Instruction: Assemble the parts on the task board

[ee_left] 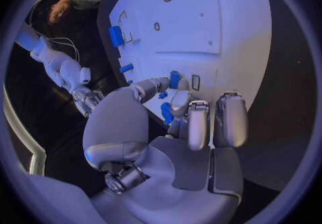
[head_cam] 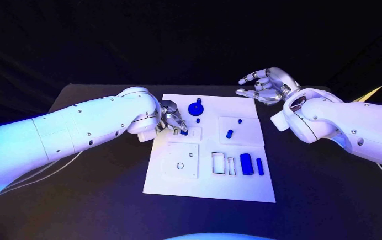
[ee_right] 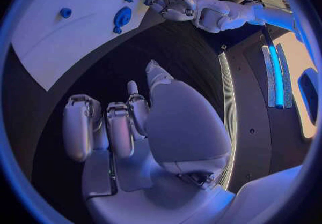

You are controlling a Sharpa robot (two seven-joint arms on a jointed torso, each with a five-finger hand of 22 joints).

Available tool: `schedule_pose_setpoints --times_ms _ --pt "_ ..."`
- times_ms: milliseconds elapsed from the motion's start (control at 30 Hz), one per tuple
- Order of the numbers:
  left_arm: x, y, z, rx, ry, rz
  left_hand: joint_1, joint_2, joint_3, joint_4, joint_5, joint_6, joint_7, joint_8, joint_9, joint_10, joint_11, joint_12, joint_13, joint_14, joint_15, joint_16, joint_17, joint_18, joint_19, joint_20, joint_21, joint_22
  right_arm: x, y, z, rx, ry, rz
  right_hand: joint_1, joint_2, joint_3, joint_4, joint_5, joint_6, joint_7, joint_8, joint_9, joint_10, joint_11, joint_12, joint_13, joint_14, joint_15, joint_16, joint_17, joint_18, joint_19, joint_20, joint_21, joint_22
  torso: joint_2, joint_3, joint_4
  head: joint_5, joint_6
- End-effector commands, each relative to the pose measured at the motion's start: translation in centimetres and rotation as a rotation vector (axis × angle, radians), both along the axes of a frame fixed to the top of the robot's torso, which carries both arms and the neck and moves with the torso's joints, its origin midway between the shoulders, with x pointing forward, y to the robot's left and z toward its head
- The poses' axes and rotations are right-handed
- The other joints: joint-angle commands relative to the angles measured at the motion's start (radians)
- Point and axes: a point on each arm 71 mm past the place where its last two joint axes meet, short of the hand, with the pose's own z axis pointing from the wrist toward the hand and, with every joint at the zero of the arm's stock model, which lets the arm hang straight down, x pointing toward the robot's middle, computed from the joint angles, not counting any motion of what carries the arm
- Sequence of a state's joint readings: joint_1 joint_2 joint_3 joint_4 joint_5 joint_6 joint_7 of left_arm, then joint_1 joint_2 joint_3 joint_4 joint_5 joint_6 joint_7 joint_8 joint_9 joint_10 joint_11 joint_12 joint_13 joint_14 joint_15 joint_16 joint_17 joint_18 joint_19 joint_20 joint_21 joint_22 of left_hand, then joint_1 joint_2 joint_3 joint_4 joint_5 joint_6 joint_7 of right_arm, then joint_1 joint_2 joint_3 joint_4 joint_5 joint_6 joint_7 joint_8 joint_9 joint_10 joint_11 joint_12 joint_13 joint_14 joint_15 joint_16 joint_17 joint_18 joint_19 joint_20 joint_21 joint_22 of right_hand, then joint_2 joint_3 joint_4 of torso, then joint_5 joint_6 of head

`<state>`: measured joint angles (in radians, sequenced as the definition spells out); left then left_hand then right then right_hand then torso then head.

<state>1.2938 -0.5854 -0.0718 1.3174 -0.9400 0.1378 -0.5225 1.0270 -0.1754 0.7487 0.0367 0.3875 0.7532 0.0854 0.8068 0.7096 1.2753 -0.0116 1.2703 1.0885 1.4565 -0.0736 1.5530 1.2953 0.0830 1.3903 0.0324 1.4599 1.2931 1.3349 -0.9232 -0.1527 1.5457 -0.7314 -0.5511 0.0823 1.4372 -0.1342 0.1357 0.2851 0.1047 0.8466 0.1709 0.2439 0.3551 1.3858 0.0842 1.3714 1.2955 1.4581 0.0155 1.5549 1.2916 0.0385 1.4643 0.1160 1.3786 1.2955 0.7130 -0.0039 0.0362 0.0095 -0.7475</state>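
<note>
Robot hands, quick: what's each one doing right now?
Left robot hand: fingertips pinching a small blue part over the task board.
Right robot hand: open, holding nothing, off the board's far right corner.

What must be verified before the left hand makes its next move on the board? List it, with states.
1. Left hand over the task board, fingers at a small blue part: ok.
2. Firm hold on that part: cannot tell; the fingers hide the contact.
3. Right hand off the board, holding nothing, fingers apart: ok.
4. Round blue part lies beyond the left hand, untouched: ok.
5. Two upright blue parts at the board's near edge, apart from both hands: ok.
</note>
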Motion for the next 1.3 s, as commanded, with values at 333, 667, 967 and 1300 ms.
schedule_pose_setpoints --times_ms 333,667,967,1300 --pt "-0.07 -0.59 -0.12 0.004 0.008 -0.016 0.001 0.043 0.122 -0.011 0.091 0.135 -0.055 0.036 0.116 0.096 -0.027 0.028 0.035 0.114 -0.015 0.018 0.276 -0.031 0.042 -0.006 0.023 0.032 -0.02 0.04 -0.04 -0.002 0.000 0.004 -0.013 0.006 0.030 -0.001 0.020 -0.010 -0.002 0.020 0.013 -0.016 0.001 0.005 0.074 0.097 -0.007 -0.012 0.224 0.008 0.020 -0.005 -0.011 0.165 0.000 0.0004 -0.0005 -0.002 -0.004" --pt "-0.08 -0.62 -0.19 0.010 0.018 -0.024 -0.009 0.055 0.101 -0.004 0.084 0.157 -0.065 0.045 0.132 0.110 -0.035 0.038 0.053 0.114 -0.021 0.018 0.276 -0.033 0.046 -0.012 0.024 0.037 -0.02 0.02 -0.05 -0.002 0.000 0.005 -0.013 0.006 0.030 -0.001 0.020 -0.010 -0.002 0.020 0.013 -0.016 0.001 0.005 0.074 0.097 -0.007 -0.012 0.224 0.008 0.020 -0.005 -0.011 0.165 0.000 0.0004 0.0001 -0.003 -0.005" --pt "-0.09 -0.67 -0.22 0.012 0.022 -0.028 -0.018 0.067 0.077 0.005 0.078 0.179 -0.075 0.054 0.149 0.122 -0.043 0.045 0.068 0.114 -0.028 0.018 0.276 -0.033 0.049 -0.018 0.025 0.042 -0.02 0.03 -0.08 -0.002 0.000 0.005 -0.013 0.006 0.030 -0.001 0.020 -0.010 -0.002 0.020 0.013 -0.016 0.001 0.005 0.074 0.097 -0.007 -0.012 0.224 0.008 0.020 -0.005 -0.011 0.165 0.000 0.0008 0.0003 -0.003 -0.006" --pt "-0.05 -0.72 -0.21 0.002 0.023 -0.021 -0.026 0.104 0.007 0.036 -0.007 0.198 -0.087 0.045 0.176 0.135 -0.053 0.049 0.086 0.114 -0.036 0.018 0.276 -0.035 0.053 -0.028 0.025 0.047 -0.01 0.01 -0.11 -0.002 0.001 0.004 -0.015 0.006 0.033 -0.001 0.021 -0.013 -0.002 0.026 0.013 -0.016 0.000 0.006 0.074 0.097 -0.007 -0.012 0.223 0.008 0.021 -0.006 -0.012 0.165 0.000 0.0005 -0.0001 -0.003 -0.006"
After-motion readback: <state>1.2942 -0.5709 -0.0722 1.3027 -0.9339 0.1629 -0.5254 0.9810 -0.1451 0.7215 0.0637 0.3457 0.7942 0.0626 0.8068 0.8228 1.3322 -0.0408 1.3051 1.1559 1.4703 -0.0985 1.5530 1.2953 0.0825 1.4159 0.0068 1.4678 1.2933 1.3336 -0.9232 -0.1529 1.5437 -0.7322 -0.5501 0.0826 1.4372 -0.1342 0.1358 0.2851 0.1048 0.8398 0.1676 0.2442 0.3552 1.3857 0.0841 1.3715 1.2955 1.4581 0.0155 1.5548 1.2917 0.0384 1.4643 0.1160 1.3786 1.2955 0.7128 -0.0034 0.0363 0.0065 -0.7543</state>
